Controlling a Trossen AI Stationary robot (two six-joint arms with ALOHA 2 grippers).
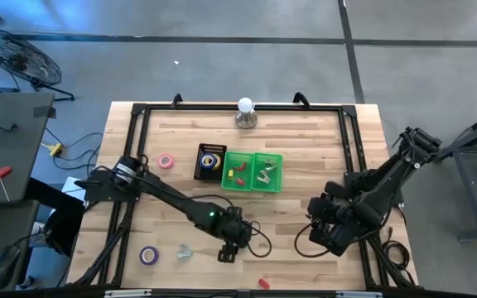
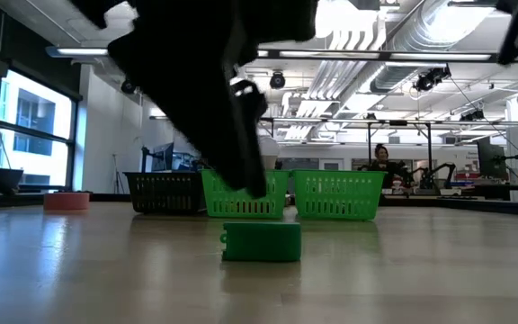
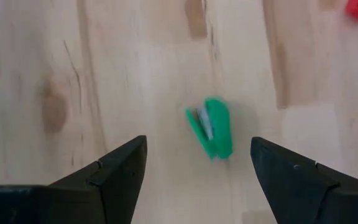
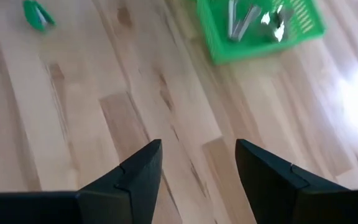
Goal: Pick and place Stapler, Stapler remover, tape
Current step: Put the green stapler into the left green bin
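- A small green stapler (image 3: pixel 211 128) lies flat on the bare worktop (image 1: pixel 305 141) near the front edge, about midway along it; nothing holds it
- The left gripper (image 3: pixel 197 165) hangs right over it, jaws wide apart, the stapler showing in the gap between the fingers (image 3: pixel 114 171) without touching them
- A pink tape (image 1: pixel 166 161) lies toward the left edge, a purple tape (image 1: pixel 148 255) near the front left corner, a stapler remover (image 1: pixel 184 252) just beside it
- Mid-worktop stand a black basket (image 1: pixel 209 162) and two green baskets (image 1: pixel 253 172)
- The right gripper (image 4: pixel 197 168) is moving over bare wood near the right edge, jaws apart, empty
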